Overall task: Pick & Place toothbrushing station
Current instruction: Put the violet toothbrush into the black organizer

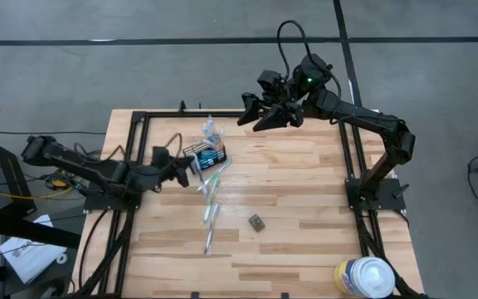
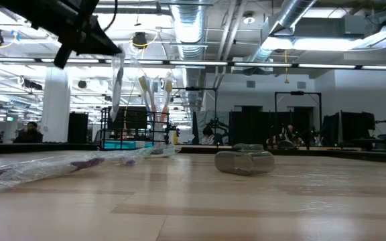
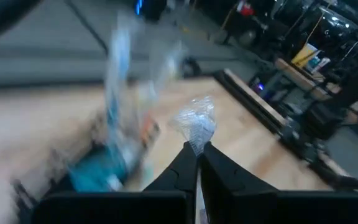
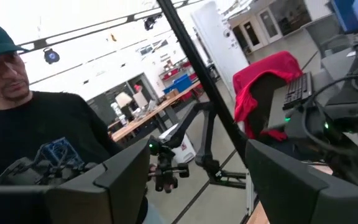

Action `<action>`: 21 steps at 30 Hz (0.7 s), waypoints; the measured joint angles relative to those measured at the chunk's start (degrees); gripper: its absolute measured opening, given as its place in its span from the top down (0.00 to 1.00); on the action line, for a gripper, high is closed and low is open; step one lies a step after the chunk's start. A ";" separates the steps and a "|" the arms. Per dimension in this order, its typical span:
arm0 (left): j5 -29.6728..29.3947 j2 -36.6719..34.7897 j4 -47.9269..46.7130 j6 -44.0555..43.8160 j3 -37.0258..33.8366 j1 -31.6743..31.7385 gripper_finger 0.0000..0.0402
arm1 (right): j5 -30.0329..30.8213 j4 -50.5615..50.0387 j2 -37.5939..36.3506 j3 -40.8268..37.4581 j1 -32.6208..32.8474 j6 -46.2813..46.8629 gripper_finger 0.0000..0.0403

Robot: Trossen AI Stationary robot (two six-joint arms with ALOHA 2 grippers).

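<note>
The black wire-mesh caddy (image 1: 208, 155) stands on the table's far left part, with wrapped toothbrushes (image 2: 154, 94) upright in it and blue-and-white tubes (image 3: 98, 174) at its bottom. Several clear-wrapped toothbrushes (image 1: 211, 208) lie flat on the wood near it, also seen in the low view (image 2: 52, 166). My left gripper (image 1: 194, 171) is beside the caddy's near left corner, shut on a clear crinkled wrapper (image 3: 197, 124). My right gripper (image 1: 260, 115) is open and empty, raised over the table's far edge. My left gripper pinches the crinkled end of a clear plastic wrapper (image 3: 196, 142) between its two fingertips (image 3: 185, 163). The end sticks out just past the tips. The rest of the wrapper is hidden under the fingers, so I cannot tell how it hangs or what it rests on.
A small dark grey block (image 1: 256, 222) lies on the wood near the middle. A large white round canister (image 1: 363, 276) stands at the near right corner. A black metal frame (image 1: 351, 166) borders the tabletop. A person (image 4: 23, 124) shows beyond the table in the right wrist view.
</note>
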 joint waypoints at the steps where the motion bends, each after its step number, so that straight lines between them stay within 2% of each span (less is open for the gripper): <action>1: -0.52 -1.27 0.22 3.57 0.00 0.77 1.00 | 0.70 0.00 0.00 0.00 0.00 0.00 0.37; 6: -0.75 -5.89 1.07 16.80 0.00 4.75 1.00 | 3.60 -0.02 0.00 0.00 -0.07 2.37 0.37; 11: 1.85 -9.49 7.85 28.05 0.02 7.37 1.00 | 7.72 -0.20 0.00 0.00 -0.37 4.72 0.37; 21: 2.10 -14.49 9.02 44.07 0.07 10.24 1.00 | 13.70 -0.20 0.02 0.00 -0.37 4.71 0.37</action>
